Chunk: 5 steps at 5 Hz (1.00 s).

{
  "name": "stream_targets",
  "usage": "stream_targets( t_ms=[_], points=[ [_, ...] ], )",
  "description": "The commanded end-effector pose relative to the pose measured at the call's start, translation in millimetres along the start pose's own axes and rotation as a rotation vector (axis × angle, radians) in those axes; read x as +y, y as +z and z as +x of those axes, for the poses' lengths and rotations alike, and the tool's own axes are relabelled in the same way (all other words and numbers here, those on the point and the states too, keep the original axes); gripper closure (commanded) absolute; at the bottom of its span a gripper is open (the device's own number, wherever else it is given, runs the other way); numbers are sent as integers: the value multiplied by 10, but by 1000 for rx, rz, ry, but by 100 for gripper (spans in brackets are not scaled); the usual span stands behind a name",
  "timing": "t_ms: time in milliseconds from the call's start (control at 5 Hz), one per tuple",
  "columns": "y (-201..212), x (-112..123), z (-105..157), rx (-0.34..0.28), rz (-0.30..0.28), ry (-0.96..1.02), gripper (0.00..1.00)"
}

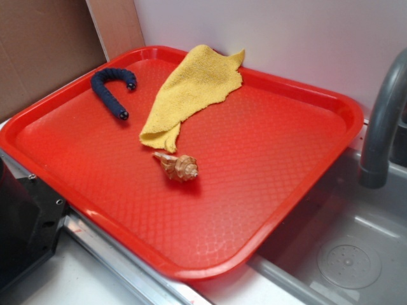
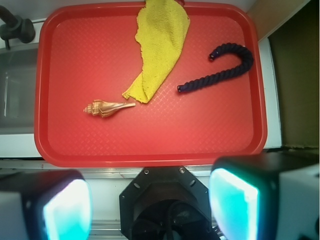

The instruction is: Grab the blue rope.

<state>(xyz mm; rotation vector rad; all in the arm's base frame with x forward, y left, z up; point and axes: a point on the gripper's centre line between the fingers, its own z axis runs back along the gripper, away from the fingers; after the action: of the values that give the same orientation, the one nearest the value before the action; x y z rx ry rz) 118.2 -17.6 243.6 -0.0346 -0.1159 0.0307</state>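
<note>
The blue rope [image 1: 107, 89] lies bent into a hook shape in the far left corner of the red tray [image 1: 305, 190]; in the wrist view the blue rope [image 2: 225, 70] is at the upper right, with a black cap at each end. My gripper [image 2: 150, 210] hangs high above the tray's near edge, open, its two pale-padded fingers [image 2: 235, 205] wide apart with nothing between them. The gripper does not show in the exterior view. The rope is far from the fingers.
A yellow cloth [image 1: 191, 92] lies crumpled next to the rope, reaching the tray's back rim. A tan seashell [image 1: 178, 166] sits near the tray's middle. A grey faucet [image 1: 381, 127] and sink basin [image 1: 350, 260] stand right of the tray. The robot base [image 1: 25, 216] is at lower left.
</note>
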Motion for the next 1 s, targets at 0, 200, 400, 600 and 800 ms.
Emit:
stream_targets(
  t_ms=[0,200,400,600,800],
  points=[
    [0,0,0,0,0,0,0],
    [-499,513,123,87,88,241,0],
    [-976,782,410,-2,171,488,0],
    [-1422,870,597,8,149,702,0],
    [-1670,856,804,-12,118,753,0]
  ],
)
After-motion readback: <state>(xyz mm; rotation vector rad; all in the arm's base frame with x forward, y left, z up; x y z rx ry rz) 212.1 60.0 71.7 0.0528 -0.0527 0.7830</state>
